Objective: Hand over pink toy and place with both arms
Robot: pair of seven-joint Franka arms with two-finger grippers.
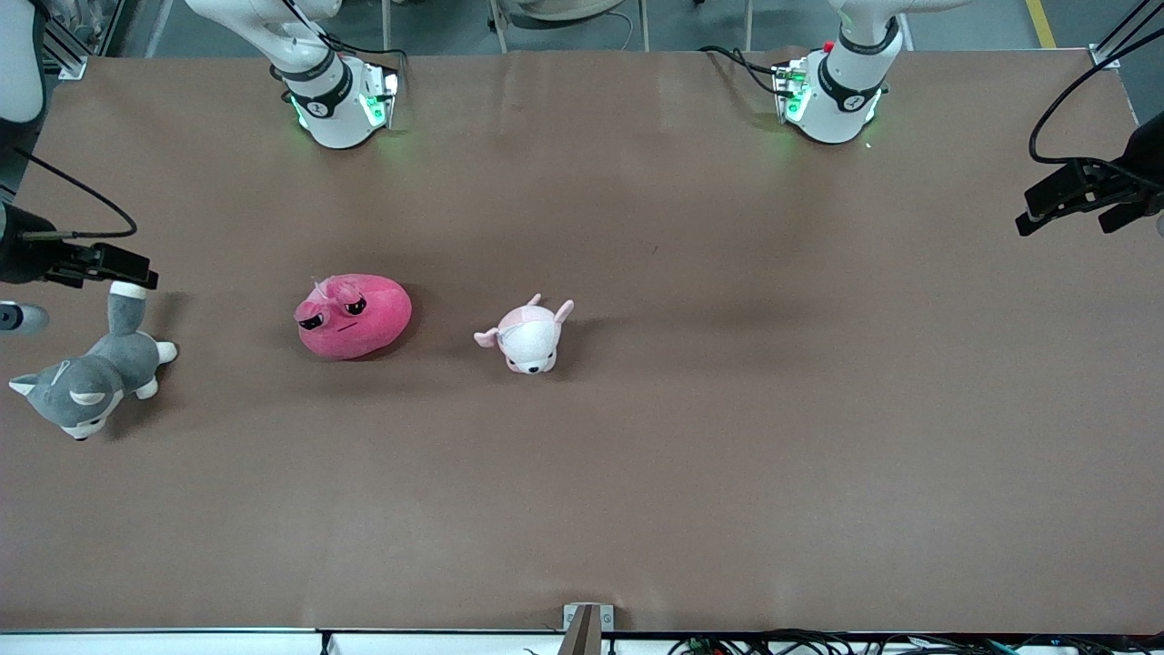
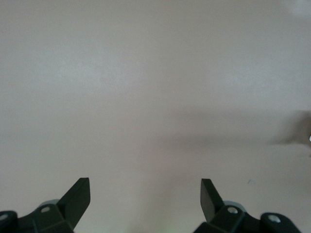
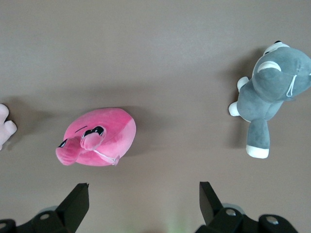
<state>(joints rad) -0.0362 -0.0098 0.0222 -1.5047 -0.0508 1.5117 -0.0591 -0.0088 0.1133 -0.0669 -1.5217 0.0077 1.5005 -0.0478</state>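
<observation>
The hot-pink blob toy [image 1: 353, 316] lies on the brown table [image 1: 691, 455], toward the right arm's end. It also shows in the right wrist view [image 3: 97, 137], apart from the fingers. My right gripper [image 1: 114, 266] hangs high over the table edge at the right arm's end, above a grey plush, open and empty [image 3: 144, 189]. My left gripper [image 1: 1059, 205] hangs over the table's edge at the left arm's end, open and empty [image 2: 146, 187], with only bare table under it.
A small pale pink-and-white puppy plush [image 1: 527, 337] lies beside the pink toy, toward the table's middle; its edge shows in the right wrist view [image 3: 6, 127]. A grey-and-white wolf plush [image 1: 86, 382] lies at the right arm's end, also in the right wrist view [image 3: 269, 92].
</observation>
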